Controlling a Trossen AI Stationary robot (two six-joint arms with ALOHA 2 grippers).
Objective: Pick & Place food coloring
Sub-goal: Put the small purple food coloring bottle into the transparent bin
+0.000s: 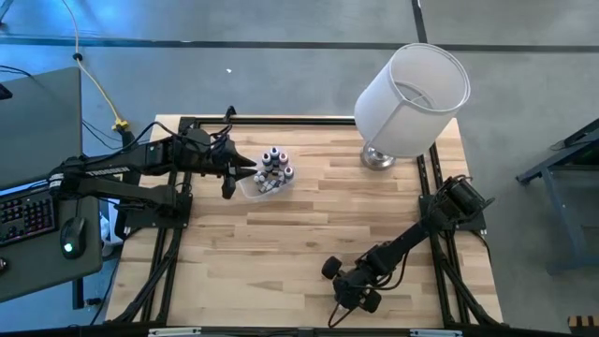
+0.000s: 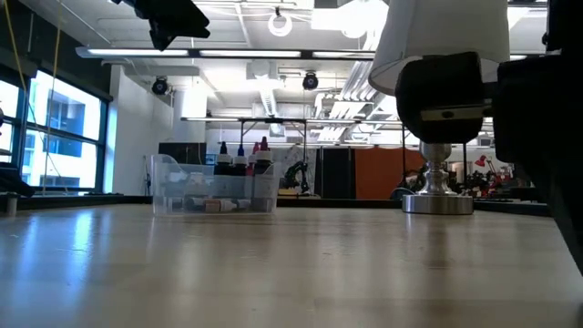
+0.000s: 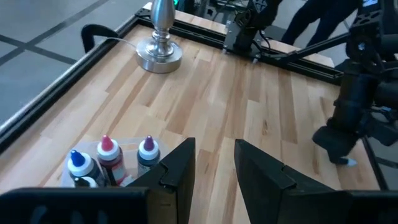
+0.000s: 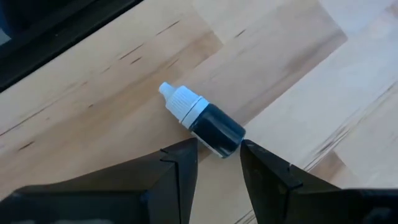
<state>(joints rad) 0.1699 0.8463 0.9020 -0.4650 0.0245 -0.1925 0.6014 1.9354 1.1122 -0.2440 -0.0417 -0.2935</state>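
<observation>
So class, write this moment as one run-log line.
left claw: open, beside tub of bottles | right claw: open, over lying dark bottle | lamp: upright

I work in what looks like a robotics lab inside a large open industrial hall. My wooden table (image 1: 318, 215) sits in a black metal frame on a bare grey concrete floor. Beside the table, on my left-arm side, stands a desk with a keyboard (image 1: 26, 217) and a mouse (image 1: 67, 248). Beyond the table, across the room, I see exposed ducts and strip lights under a high ceiling, tall windows (image 2: 55, 137), and an orange wall (image 2: 378, 173).
</observation>
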